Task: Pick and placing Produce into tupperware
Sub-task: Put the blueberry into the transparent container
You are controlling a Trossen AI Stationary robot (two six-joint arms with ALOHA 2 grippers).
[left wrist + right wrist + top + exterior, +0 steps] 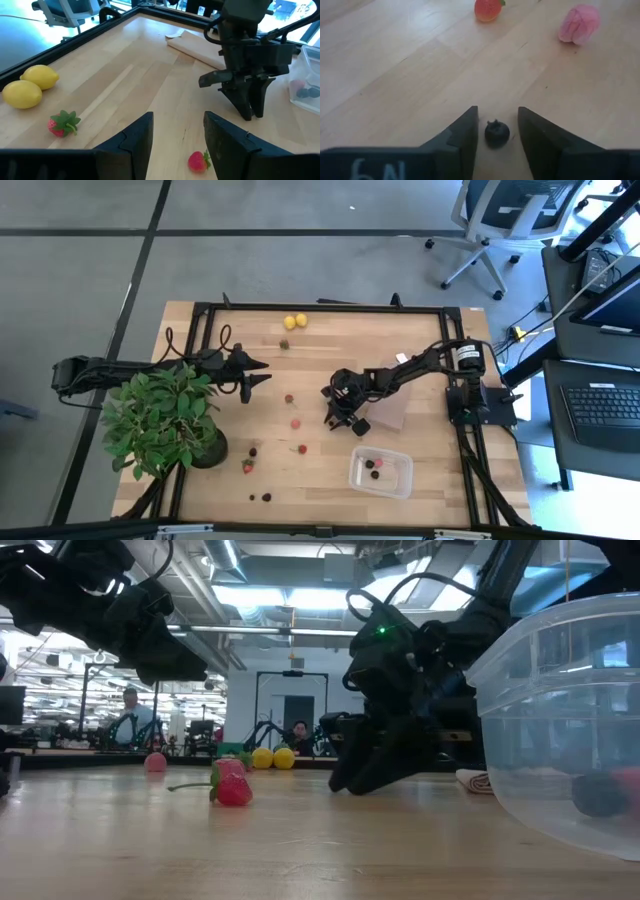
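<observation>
We've got the wooden table with the potted plant on the left side, and the clear tupperware near the front right, already holding a couple of dark berries and a red piece. The left gripper waits beside the plant, its fingers spread apart with nothing between them. The right gripper is down at the tabletop mid-table, just up-table of the tupperware, fingers parted and straddling a small dark berry, not yet touching it as far as we can tell. For this step we'd keep the tips low, stay centered on the berry, and close gently so it doesn't squirt out sideways. A strawberry and a pink piece sit well beyond it, with two lemons at the far edge.
</observation>
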